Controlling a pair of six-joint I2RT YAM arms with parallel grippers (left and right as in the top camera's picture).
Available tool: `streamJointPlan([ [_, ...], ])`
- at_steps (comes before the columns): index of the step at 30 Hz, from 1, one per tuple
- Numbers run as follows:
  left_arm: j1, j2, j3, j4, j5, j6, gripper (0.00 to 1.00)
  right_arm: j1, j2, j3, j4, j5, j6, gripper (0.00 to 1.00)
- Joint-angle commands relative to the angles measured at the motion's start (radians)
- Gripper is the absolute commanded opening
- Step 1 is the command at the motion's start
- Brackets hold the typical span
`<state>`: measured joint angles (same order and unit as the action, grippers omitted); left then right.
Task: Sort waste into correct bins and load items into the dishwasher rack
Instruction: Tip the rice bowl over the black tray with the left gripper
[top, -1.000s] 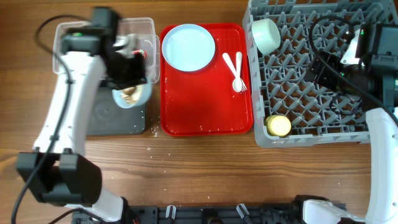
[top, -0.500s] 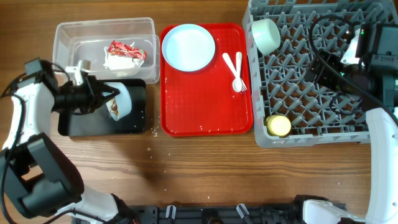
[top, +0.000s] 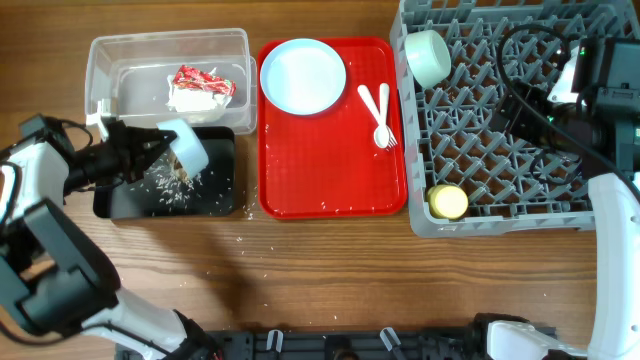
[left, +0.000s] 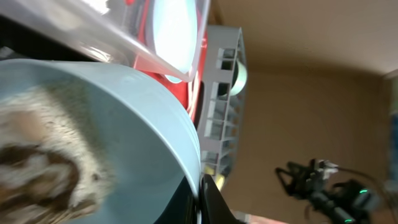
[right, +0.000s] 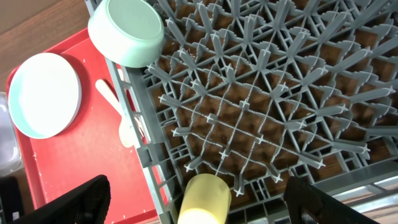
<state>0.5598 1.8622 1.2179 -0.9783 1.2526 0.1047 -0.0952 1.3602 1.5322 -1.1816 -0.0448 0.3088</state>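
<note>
At the left of the overhead frame, the left tool (top: 158, 150) is clamped on the rim of a pale blue bowl (top: 189, 147), which is tipped on its side over the black tray (top: 222, 192). Rice scraps (top: 166, 189) lie scattered in that tray, and more food clings inside the bowl. Just above, the clear tub (top: 168, 41) holds the wrapper (top: 203, 82). On the red tray (top: 330, 175) at centre sit the plate (top: 303, 76), spoon (top: 384, 103) and fork (top: 376, 117). The rack (top: 500, 175) on the right holds a mint bowl (top: 428, 57) and the yellow cup (top: 447, 201). The right tool (right: 196, 182) hangs above the rack, fingers wide apart.
</note>
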Motion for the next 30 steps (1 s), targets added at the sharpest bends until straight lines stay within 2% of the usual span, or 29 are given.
streamJointPlan([
  [1, 0.027, 0.105, -0.008, 0.002, 0.152, 0.023, 0.04, -0.003, 0.009, -0.003, 0.005, -0.009, -0.018, 0.91],
  [10, 0.034, 0.133, -0.008, -0.068, 0.325, -0.009, 0.04, -0.003, 0.009, -0.003, 0.000, -0.009, -0.018, 0.91],
  [16, 0.034, 0.133, -0.008, -0.175, 0.325, -0.041, 0.04, -0.003, 0.009, -0.003, -0.001, -0.009, -0.018, 0.91],
  [23, 0.034, 0.132, -0.005, -0.186, 0.325, -0.042, 0.04, -0.003, 0.009, -0.003, -0.002, -0.009, -0.019, 0.91],
  [27, 0.020, 0.070, 0.034, -0.261, 0.320, 0.040, 0.04, -0.003, 0.009, -0.003, -0.005, -0.009, -0.021, 0.91],
  [30, 0.005, -0.040, 0.114, -0.269, 0.167, 0.048, 0.04, -0.003, 0.009, -0.003, -0.006, -0.009, -0.020, 0.91],
])
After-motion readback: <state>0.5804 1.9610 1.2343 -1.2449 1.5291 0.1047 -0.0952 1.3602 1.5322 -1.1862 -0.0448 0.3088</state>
